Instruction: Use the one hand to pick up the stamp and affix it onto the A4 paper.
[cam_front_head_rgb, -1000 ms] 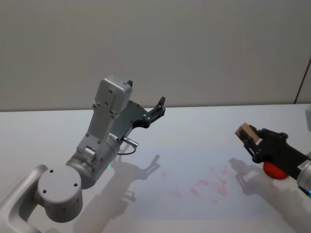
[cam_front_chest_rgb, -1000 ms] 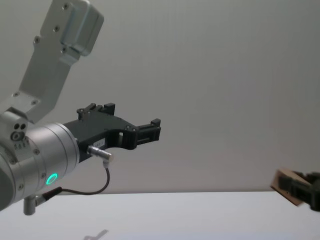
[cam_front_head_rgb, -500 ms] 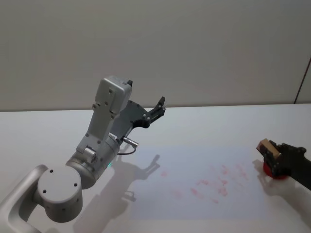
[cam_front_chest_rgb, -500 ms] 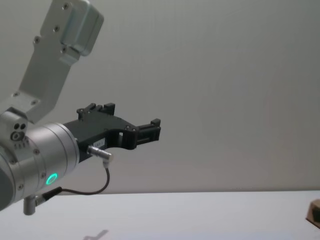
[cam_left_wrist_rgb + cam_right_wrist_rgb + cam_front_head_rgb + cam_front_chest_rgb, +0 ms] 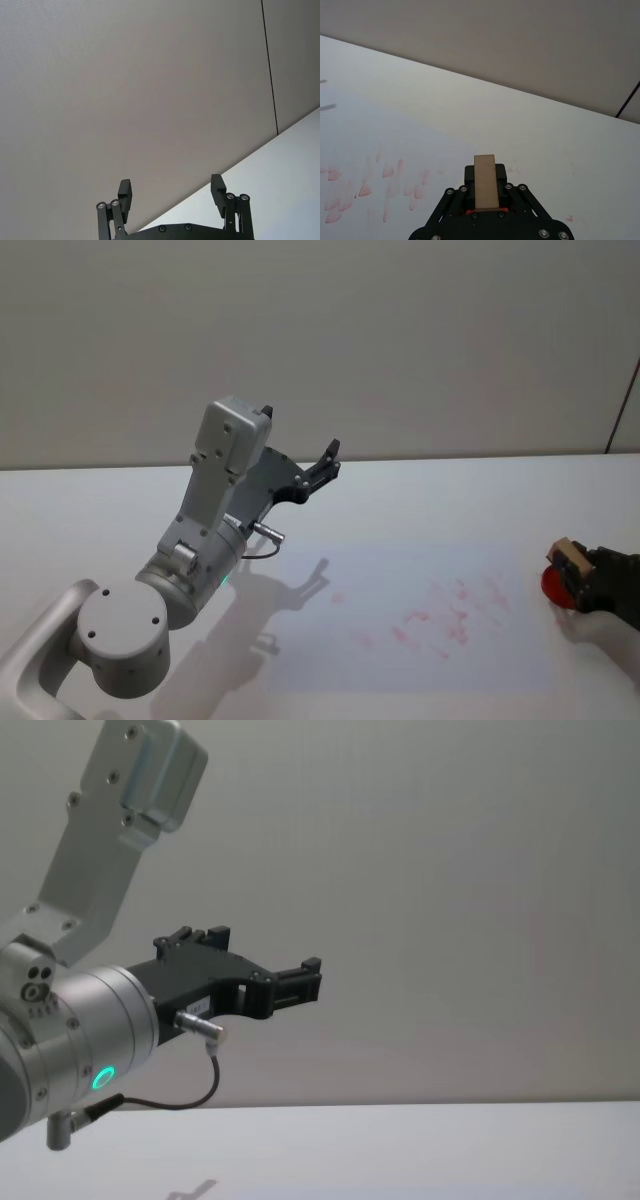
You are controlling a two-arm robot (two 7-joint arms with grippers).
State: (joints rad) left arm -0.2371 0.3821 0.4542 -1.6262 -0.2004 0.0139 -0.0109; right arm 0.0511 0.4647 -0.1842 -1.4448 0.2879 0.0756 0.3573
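The left arm (image 5: 200, 540) is in the foreground of the head view, bent upward from its round base, and its gripper (image 5: 325, 462) is raised well above the table (image 5: 420, 500) and points toward the wall (image 5: 400, 340). Its fingers (image 5: 125, 192) stand wide apart with nothing between them. On the right side the right gripper (image 5: 600, 580) reaches in from the edge of the head view, low over the table. Its fingers are closed on the stamp (image 5: 571, 554), a light-brown block that stands up between them. Directly under the stamp is a red pad (image 5: 553, 588), just beside the right edge of the paper (image 5: 400, 580), which has red marks (image 5: 440, 615).
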